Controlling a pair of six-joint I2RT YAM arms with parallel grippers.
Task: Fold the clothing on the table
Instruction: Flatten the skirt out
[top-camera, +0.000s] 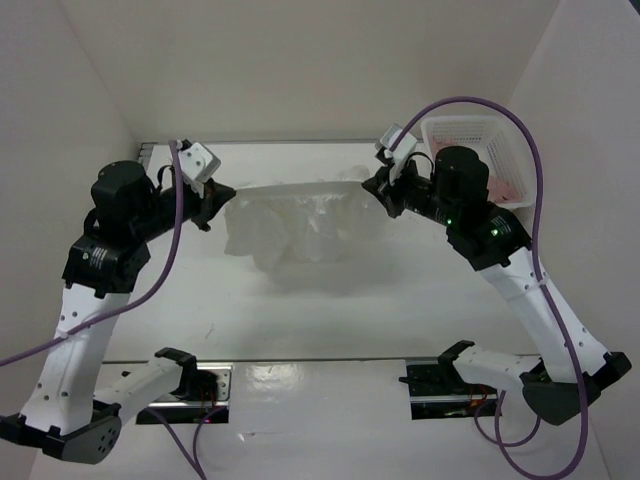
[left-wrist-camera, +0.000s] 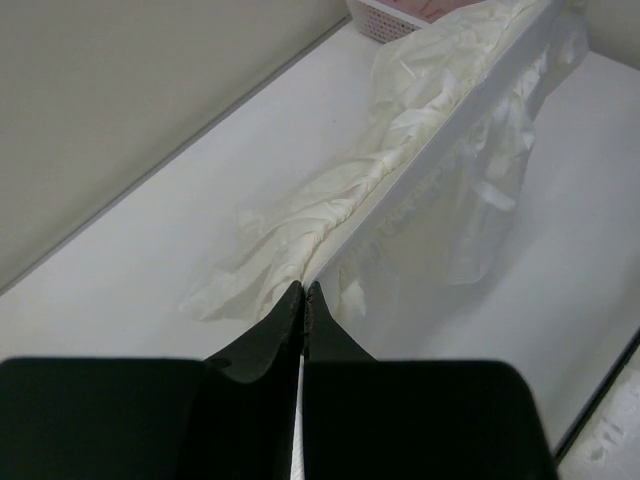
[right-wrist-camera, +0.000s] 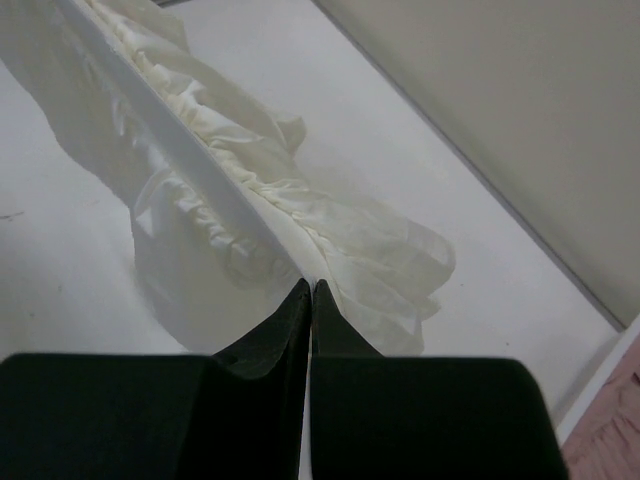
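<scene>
White walls close in the table (top-camera: 330, 330) on three sides. Clothing (top-camera: 300, 225) hangs at the far middle, its upper edge drawn taut between the two arms, with ruffled tiers drooping below; whether the hem rests on the surface cannot be told. Left gripper (top-camera: 224, 199) and right gripper (top-camera: 370, 184) each have jaws pressed together, pinching one end of that edge. From above, the pinch points are in view at the fingertips. At far right, a lattice basket (top-camera: 455, 125) is partly hidden by the right arm, and the pink garment (top-camera: 505, 189) inside shows only in part. Purple cables (top-camera: 178, 230) loop over both arms.
</scene>
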